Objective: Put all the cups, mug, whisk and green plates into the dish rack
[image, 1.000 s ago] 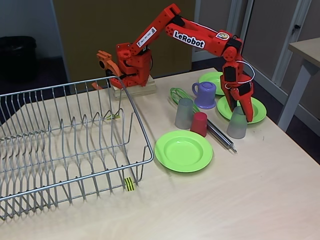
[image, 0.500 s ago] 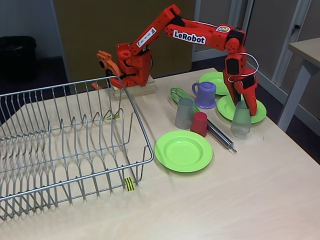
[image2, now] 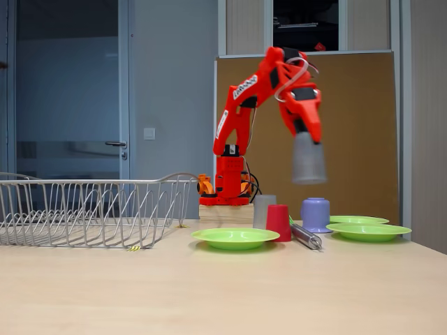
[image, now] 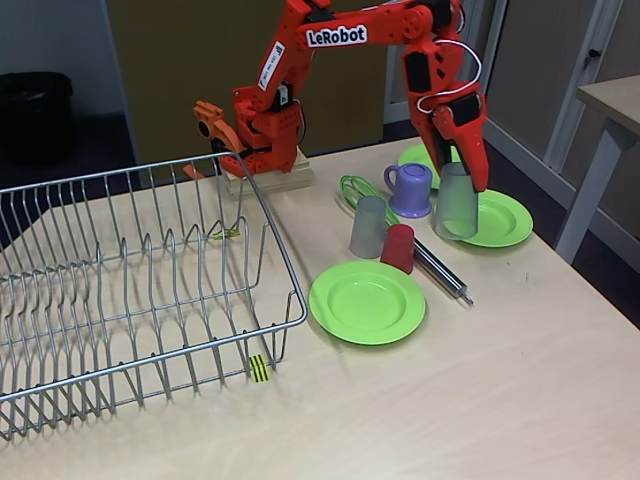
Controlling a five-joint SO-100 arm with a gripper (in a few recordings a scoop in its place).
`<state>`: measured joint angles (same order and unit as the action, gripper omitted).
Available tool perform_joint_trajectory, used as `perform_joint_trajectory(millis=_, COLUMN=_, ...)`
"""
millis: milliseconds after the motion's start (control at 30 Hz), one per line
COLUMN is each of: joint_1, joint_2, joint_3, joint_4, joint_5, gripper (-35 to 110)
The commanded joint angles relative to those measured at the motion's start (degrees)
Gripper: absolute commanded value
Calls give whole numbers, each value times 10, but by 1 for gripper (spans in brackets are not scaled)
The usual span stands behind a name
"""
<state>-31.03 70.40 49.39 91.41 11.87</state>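
My gripper is shut on a translucent grey cup, held upside down well above the table, near the mug and right-hand plate. A second grey cup and a red cup stand upside down beside the whisk, whose silver handle runs toward the front. The purple mug stands behind them. Green plates lie at the front, right and back. The dish rack at the left holds nothing.
The arm's base sits on a wooden block behind the rack's far corner. A yellow-and-black tag marks the rack's near rim. Another table stands off to the right. Bare tabletop lies in front of the plates.
The gripper has risen from table level with the grey cup and swung a little left, from beside the right plate toward the mug. Everything else stays put.
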Motion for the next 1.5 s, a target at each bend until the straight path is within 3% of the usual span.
perform_joint_trajectory(millis=0, joint_1=79, joint_2=91, joint_3=26, joint_4=15, joint_5=-86, gripper=17)
perform_joint_trajectory(millis=367, joint_1=410, joint_2=106, joint_3=-40, joint_4=83, joint_5=-353, gripper=17)
perform_joint_trajectory(millis=733, joint_1=660, joint_2=-151, joint_3=-245, joint_4=32, joint_5=-519, gripper=16)
perform_joint_trajectory(millis=967, joint_1=728, joint_2=-298, joint_3=-340, joint_4=-23, joint_5=-571, gripper=16)
perform_joint_trajectory(millis=1467, joint_1=729, joint_2=-402, joint_3=-372, joint_4=-62, joint_5=-596, gripper=19)
